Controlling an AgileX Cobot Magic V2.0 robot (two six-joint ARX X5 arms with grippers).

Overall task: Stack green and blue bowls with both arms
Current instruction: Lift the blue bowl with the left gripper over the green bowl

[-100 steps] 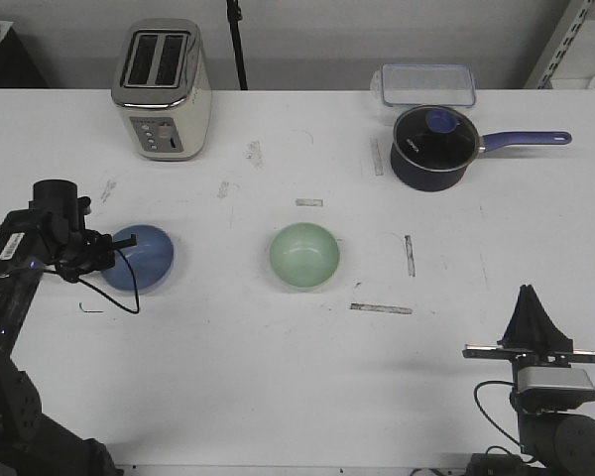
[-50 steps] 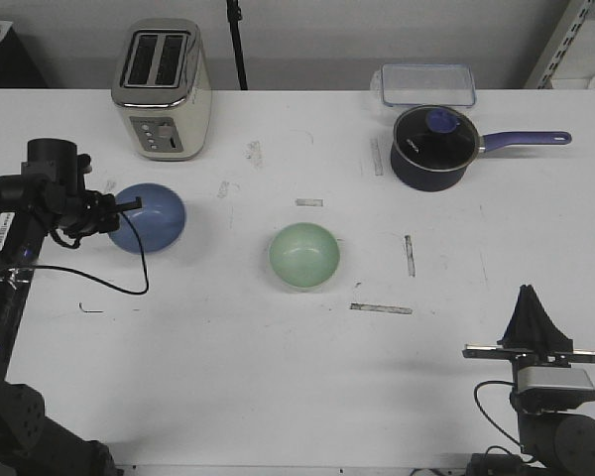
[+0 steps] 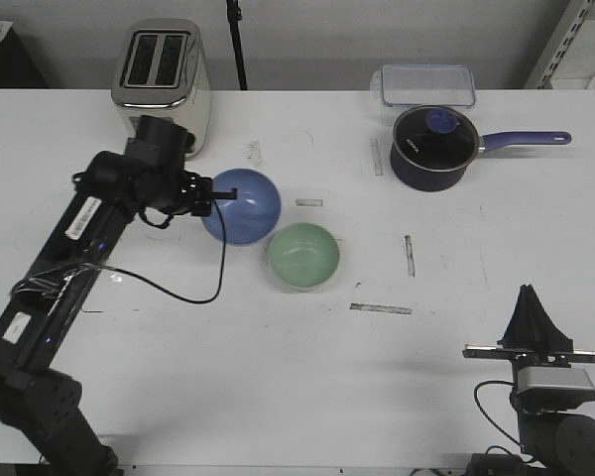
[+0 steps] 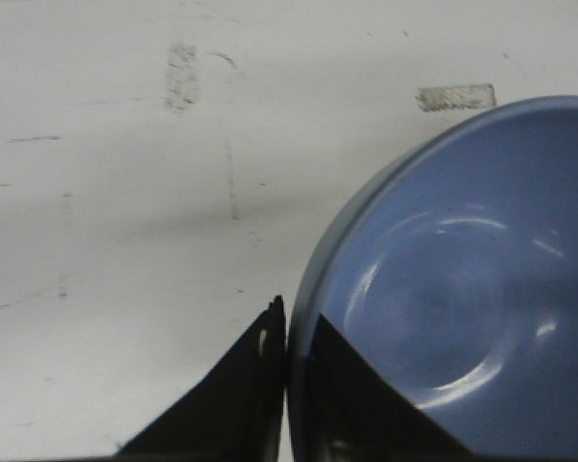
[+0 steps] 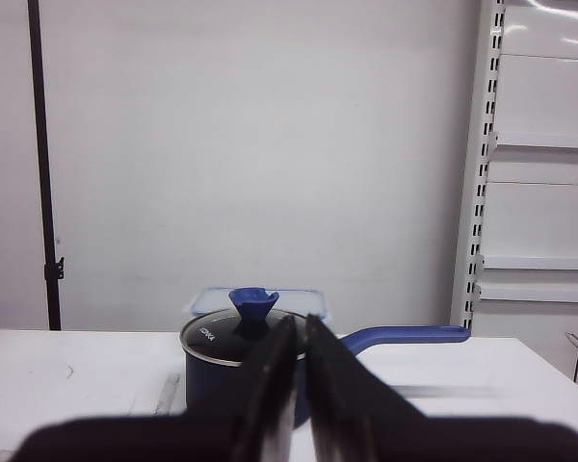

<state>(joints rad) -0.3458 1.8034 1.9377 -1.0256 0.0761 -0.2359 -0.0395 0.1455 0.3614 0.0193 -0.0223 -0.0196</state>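
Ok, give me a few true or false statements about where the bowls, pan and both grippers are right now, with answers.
1. The left gripper pinches the rim of the round light blue bowl. True.
2. The blue bowl sits nested inside the round pale green bowl. False: it is beside it, towards the toaster, not nested.
3. The right gripper holds the green bowl. False: it is shut on nothing, near the table's front edge.
4. The dark blue saucepan has its glass lid on. True.

A toaster (image 3: 162,89) stands far left; a saucepan (image 3: 434,147) fronts a clear container (image 3: 427,84).
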